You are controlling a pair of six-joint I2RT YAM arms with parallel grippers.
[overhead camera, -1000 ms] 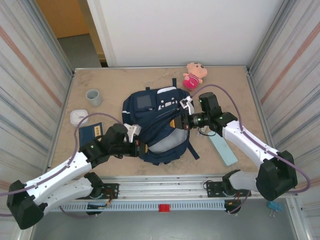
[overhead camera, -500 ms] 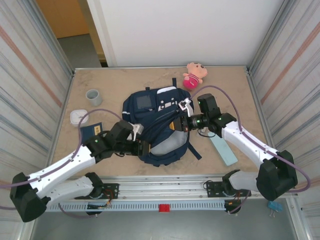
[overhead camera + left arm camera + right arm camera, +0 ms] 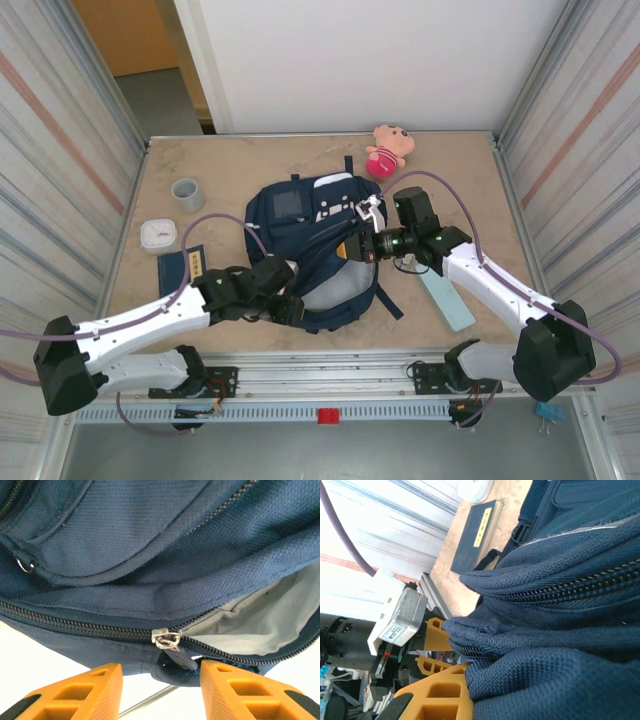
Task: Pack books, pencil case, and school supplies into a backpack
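The navy backpack lies mid-table with its main zipper partly undone and grey lining showing. My left gripper is open at the bag's near edge. Its orange fingers stand either side of the silver zipper slider, just short of it, holding nothing. My right gripper is shut on the backpack's fabric at the right rim of the opening and holds it up. The dark blue book lies left of the bag. The pale teal pencil case lies to its right.
A white rounded box and a grey cup stand at the left. A pink plush toy sits at the back. Metal walls close both sides, and a rail runs along the near edge.
My left gripper has opened and stayed at the backpack's near edge. The right gripper has kept its hold on the fabric.
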